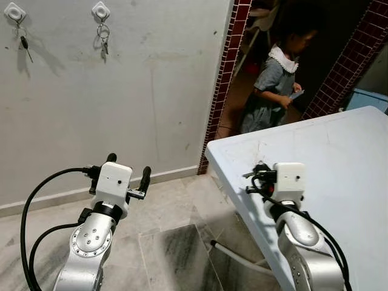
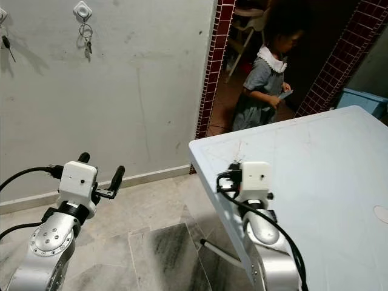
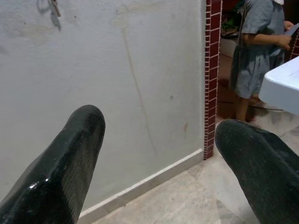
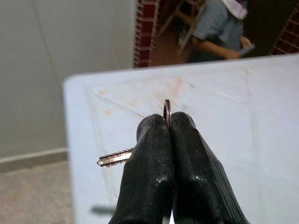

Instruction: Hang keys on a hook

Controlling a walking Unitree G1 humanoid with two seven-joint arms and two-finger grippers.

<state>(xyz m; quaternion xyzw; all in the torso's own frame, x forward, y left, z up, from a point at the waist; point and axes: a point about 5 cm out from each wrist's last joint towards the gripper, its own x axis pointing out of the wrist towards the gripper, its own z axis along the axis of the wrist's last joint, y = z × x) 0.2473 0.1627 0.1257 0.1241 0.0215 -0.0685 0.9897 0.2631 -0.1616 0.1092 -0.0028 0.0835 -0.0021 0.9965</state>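
Key (image 4: 114,158) pinched in right end effector (image 4: 167,122) above table (image 1: 339,157) corner edge.

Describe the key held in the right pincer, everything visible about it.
The key is a silvery metal one on a thin metal ring. The right pincer is shut on it: the ring pokes up edge-on between the two black fingertips, and the toothed blade juts sideways out past one finger, roughly level. It is held above the white table, near the table's corner, apparently not touching the surface. The rest of the key is hidden between the fingers.
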